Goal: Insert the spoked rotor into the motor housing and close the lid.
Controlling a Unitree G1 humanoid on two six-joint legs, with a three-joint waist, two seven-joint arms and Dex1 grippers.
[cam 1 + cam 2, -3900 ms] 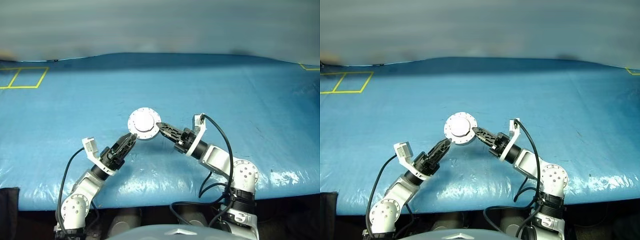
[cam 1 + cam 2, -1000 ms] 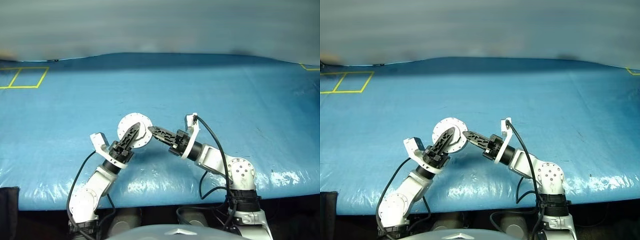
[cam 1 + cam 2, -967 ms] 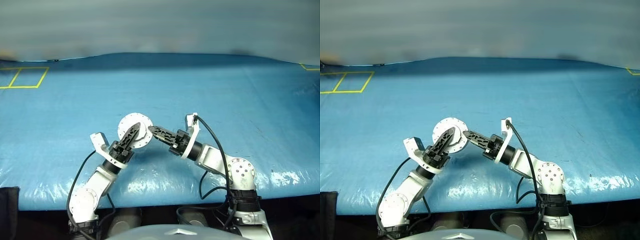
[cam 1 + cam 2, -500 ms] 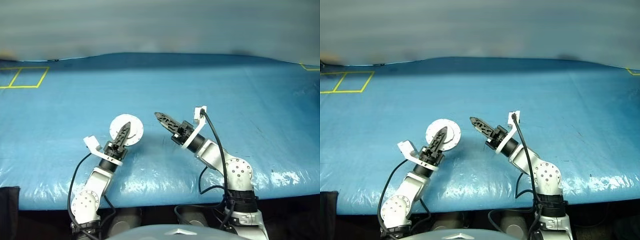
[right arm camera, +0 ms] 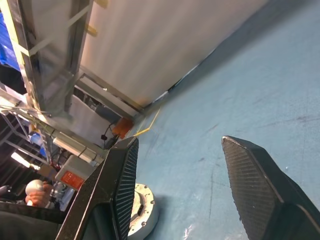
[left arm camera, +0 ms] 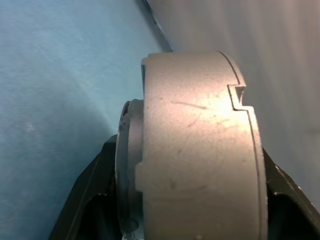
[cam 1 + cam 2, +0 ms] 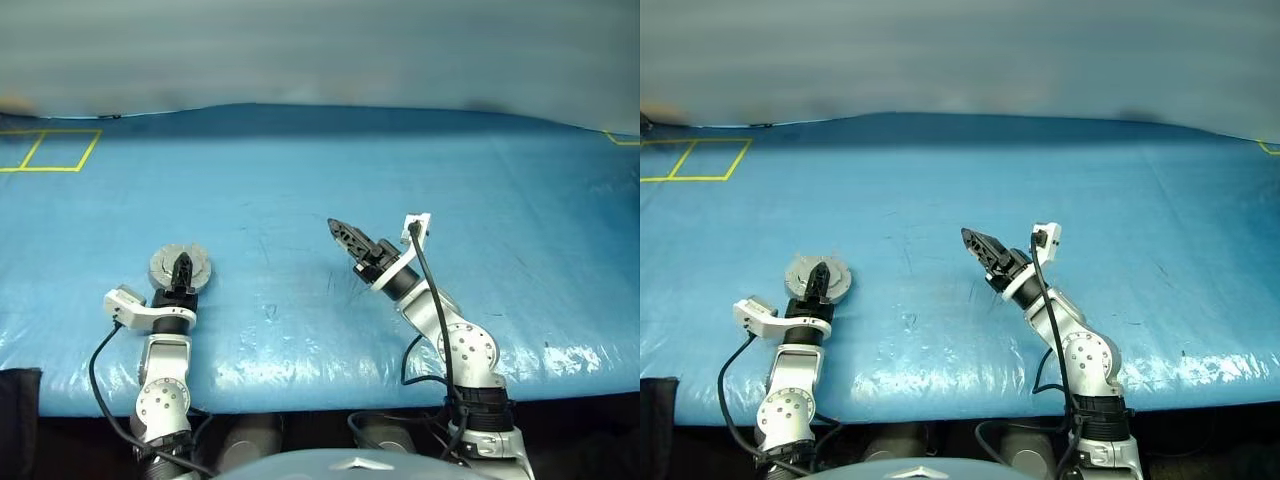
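Left eye view, left gripper (image 7: pixel 182 266): black fingers clamped on the motor housing (image 7: pixel 180 267), low over the blue table cover (image 7: pixel 300 190), at its left side.
Lid (image 6: pixel 127 165): closed against the housing, seen edge-on in the left wrist view.
Right gripper (image 7: pixel 341 233): near the centre, raised, fingers apart, holding nothing.

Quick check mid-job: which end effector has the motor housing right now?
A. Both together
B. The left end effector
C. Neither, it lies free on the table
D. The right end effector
B: the left end effector clamps the motor housing, while the right end effector stands open and empty.
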